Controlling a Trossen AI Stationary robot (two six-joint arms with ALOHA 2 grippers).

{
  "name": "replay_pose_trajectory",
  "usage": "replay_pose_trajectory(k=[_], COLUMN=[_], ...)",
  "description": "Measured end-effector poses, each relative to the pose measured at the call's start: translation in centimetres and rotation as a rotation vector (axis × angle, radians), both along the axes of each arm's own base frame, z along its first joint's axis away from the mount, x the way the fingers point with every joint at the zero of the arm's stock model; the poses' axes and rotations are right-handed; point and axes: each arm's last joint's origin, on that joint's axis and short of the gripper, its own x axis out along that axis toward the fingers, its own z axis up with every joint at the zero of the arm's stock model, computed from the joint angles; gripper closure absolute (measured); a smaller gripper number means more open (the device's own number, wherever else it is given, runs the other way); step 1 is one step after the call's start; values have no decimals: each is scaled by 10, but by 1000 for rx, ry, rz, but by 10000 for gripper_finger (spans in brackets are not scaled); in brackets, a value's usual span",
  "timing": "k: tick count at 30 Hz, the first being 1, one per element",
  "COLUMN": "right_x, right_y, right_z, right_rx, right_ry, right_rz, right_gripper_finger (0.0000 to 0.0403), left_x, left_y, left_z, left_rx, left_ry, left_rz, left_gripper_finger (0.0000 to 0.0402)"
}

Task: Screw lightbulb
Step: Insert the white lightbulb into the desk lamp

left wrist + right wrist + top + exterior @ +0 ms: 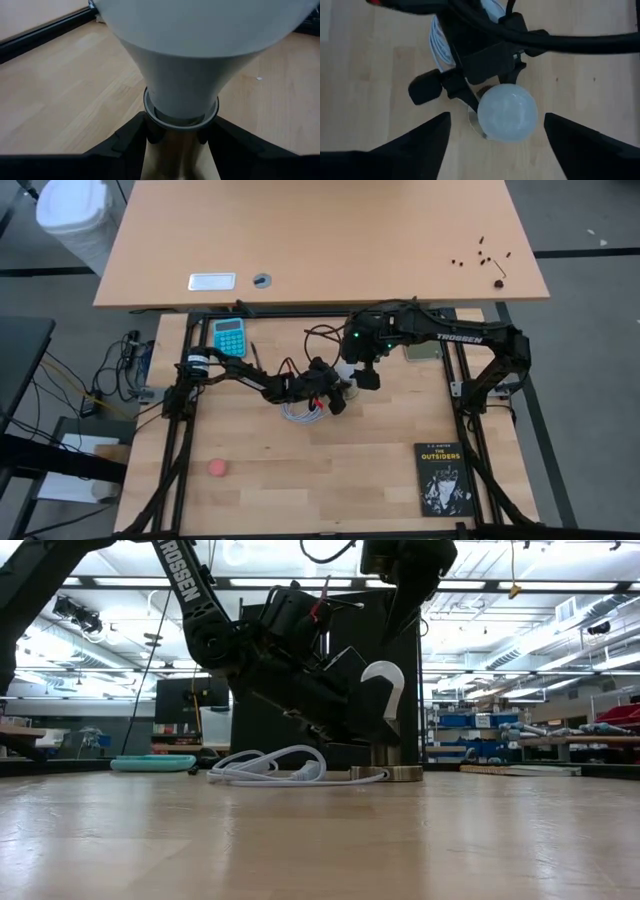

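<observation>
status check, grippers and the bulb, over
Left gripper shut on round metal socket. Right gripper open above small white frosted lightbulb, clear of it. Bulb upright in socket. White cord coiled beside.

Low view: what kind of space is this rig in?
Most likely a robotics lab or workshop: exposed ceiling ducts and strip lights, shelving with blue parts bins behind the wooden table, and a second desk next to the arm frame.

The left wrist picture's edge is cutting off the dome of the white frosted pear-shaped lightbulb (pixel 182 75), its grey screw base is hiding inside the socket, and the left hand (pixel 375 715) is covering half the bulb in the low view.
</observation>
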Motion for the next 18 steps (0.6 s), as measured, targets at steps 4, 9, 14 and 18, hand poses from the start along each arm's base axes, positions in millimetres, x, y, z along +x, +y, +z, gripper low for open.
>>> replay_pose_trajectory(k=[4, 9, 14, 18], right_x=[-2, -2, 3, 10], right_y=[2, 3, -1, -3], right_z=[-14, -26, -33, -45], right_rx=[-18, -46, -60, -61], right_ry=[46, 65, 46, 83], right_rz=[56, 74, 79, 97], right_gripper_finger=[39, 28, 29, 29], left_x=[0, 0, 0, 0], left_y=[0, 0, 0, 0], left_z=[0, 0, 0, 0], left_rx=[0, 0, 0, 1], left_ry=[1, 1, 1, 2], left_rz=[0, 0, -1, 0], left_gripper_finger=[208, 208, 208, 208])
